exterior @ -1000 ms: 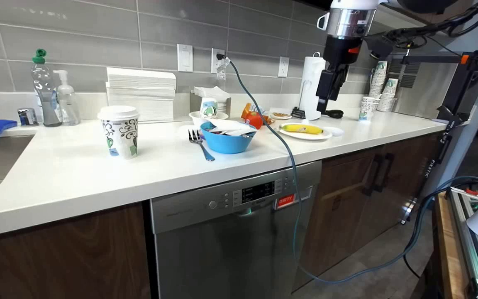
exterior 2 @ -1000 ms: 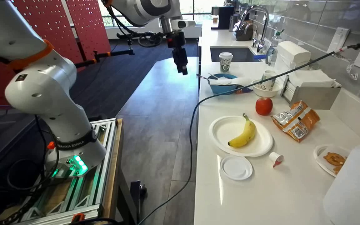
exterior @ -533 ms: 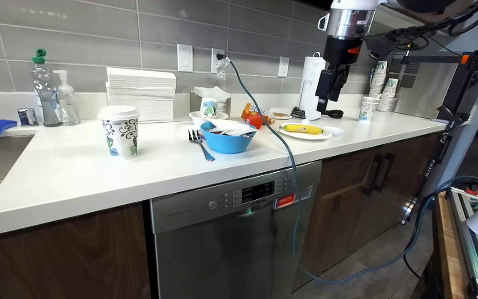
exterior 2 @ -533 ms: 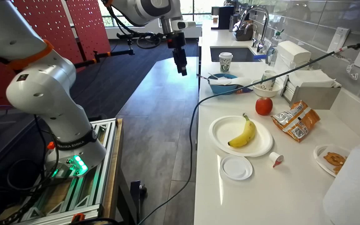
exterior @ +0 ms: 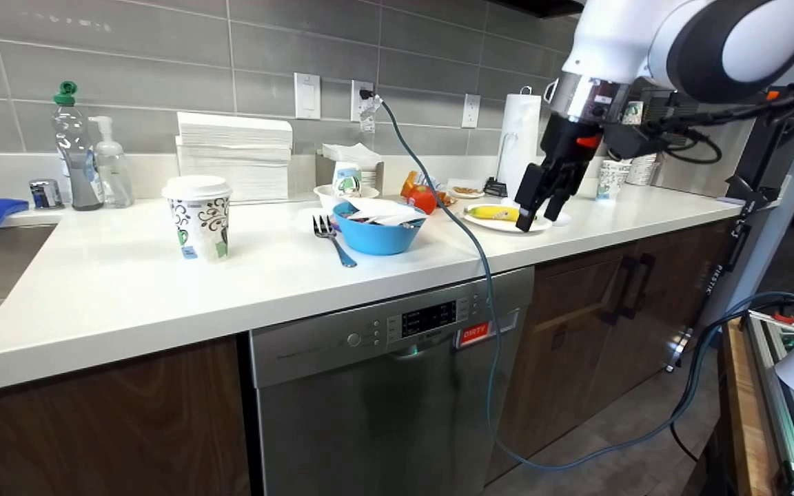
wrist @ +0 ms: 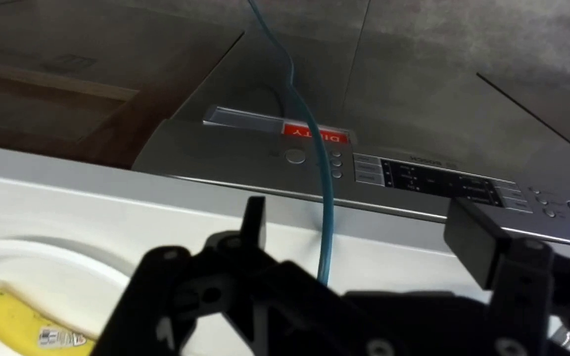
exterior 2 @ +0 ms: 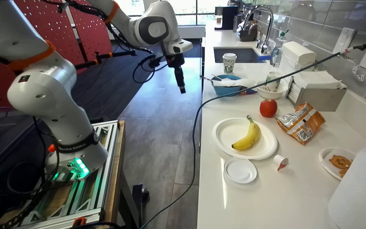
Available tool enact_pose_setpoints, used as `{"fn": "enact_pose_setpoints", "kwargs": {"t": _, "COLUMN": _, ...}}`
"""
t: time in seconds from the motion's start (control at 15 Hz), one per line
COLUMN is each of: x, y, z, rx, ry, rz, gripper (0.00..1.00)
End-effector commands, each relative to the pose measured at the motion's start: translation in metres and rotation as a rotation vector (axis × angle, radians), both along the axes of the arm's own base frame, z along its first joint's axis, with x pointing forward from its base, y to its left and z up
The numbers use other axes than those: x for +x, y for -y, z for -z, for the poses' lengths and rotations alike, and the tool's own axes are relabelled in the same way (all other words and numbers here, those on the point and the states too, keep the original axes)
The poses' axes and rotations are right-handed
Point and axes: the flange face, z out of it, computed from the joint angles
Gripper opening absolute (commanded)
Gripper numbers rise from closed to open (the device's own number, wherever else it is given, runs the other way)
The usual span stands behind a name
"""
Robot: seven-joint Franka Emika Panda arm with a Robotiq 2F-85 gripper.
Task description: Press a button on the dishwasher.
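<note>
End effector (exterior: 537,219) facing Bosch dishwasher (exterior: 376,406), fingers (wrist: 473,242) apart
Tilted down, prob. to line up w/ btns (wrist: 295,156).

In an exterior view, we see the dishwasher (exterior: 383,396) cut off below. In the wrist view, a cable (wrist: 325,173) hides part of the red label (wrist: 334,136), and we cannot read the display (wrist: 428,180).
</note>
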Motion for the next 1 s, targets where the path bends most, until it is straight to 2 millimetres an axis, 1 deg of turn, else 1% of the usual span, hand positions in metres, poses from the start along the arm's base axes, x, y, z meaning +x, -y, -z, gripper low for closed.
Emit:
{"fn": "enact_pose_setpoints", "kwargs": {"t": 0.0, "x": -0.02, "y": 0.01, "z": 0.049, "rx": 0.044, "ry": 0.024, "rz": 0.066, "gripper": 0.58}}
{"fn": "enact_pose_setpoints", "kwargs": {"t": 0.13, "x": -0.03, "y": 0.013, "z": 0.073, "rx": 0.071, "ry": 0.015, "rz": 0.082, "gripper": 0.42}}
{"fn": "enact_pose_setpoints", "kwargs": {"t": 0.2, "x": -0.022, "y": 0.009, "z": 0.082, "rx": 0.079, "ry": 0.009, "rz": 0.089, "gripper": 0.35}}
{"fn": "enact_pose_setpoints", "kwargs": {"t": 0.27, "x": -0.027, "y": 0.011, "z": 0.09, "rx": 0.079, "ry": 0.01, "rz": 0.099, "gripper": 0.26}}
{"fn": "enact_pose_setpoints", "kwargs": {"t": 0.4, "x": -0.029, "y": 0.017, "z": 0.1, "rx": 0.052, "ry": 0.024, "rz": 0.117, "gripper": 0.12}}
{"fn": "enact_pose_setpoints", "kwargs": {"t": 0.47, "x": -0.031, "y": 0.018, "z": 0.108, "rx": 0.054, "ry": 0.016, "rz": 0.125, "gripper": 0.04}}
{"fn": "enact_pose_setpoints", "kwargs": {"t": 0.53, "x": -0.028, "y": 0.017, "z": 0.094, "rx": 0.038, "ry": 0.017, "rz": 0.099, "gripper": 0.22}}
{"fn": "enact_pose_setpoints", "kwargs": {"t": 0.67, "x": -0.029, "y": 0.02, "z": 0.104, "rx": 0.035, "ry": 0.008, "rz": 0.115, "gripper": 0.06}}
{"fn": "enact_pose_setpoints", "kwargs": {"t": 0.73, "x": -0.029, "y": 0.021, "z": 0.107, "rx": 0.035, "ry": 0.004, "rz": 0.118, "gripper": 0.04}}
{"fn": "enact_pose_setpoints", "kwargs": {"t": 0.93, "x": -0.028, "y": 0.02, "z": 0.106, "rx": 0.037, "ry": 0.005, "rz": 0.117, "gripper": 0.04}}
